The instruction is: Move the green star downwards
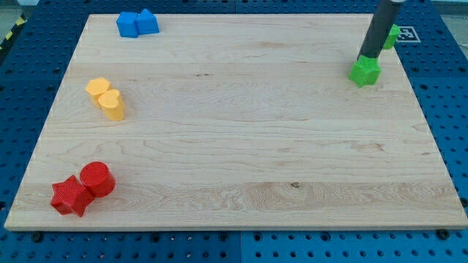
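Green star (365,71) sits near the board's (241,131) top right corner, and my tip (363,56) rests at its upper edge, touching or nearly so, which I judge is the right side from which to push it toward the view's bottom. The rod has nothing to open or close (it grips nothing). A second green block (393,35) lies partly hidden behind the rod, clear of the path below.

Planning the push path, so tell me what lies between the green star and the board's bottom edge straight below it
Nothing: in the camera view only bare wood runs from the green star block down to the wooden board's bottom edge. My tip touches the star's top side.
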Controlling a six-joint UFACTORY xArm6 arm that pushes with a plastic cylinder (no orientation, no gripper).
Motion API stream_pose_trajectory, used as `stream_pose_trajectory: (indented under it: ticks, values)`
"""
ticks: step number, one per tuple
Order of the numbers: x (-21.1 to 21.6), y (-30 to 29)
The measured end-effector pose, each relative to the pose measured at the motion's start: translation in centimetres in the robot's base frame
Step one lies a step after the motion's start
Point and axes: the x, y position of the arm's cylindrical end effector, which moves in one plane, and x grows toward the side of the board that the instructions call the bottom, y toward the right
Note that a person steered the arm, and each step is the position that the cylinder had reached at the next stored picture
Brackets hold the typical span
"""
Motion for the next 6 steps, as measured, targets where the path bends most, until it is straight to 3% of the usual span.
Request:
stream_pose_trajectory:
  ticks: [2, 6]
  values:
    - [0.3, -3.2]
    - [3.2, -4.2]
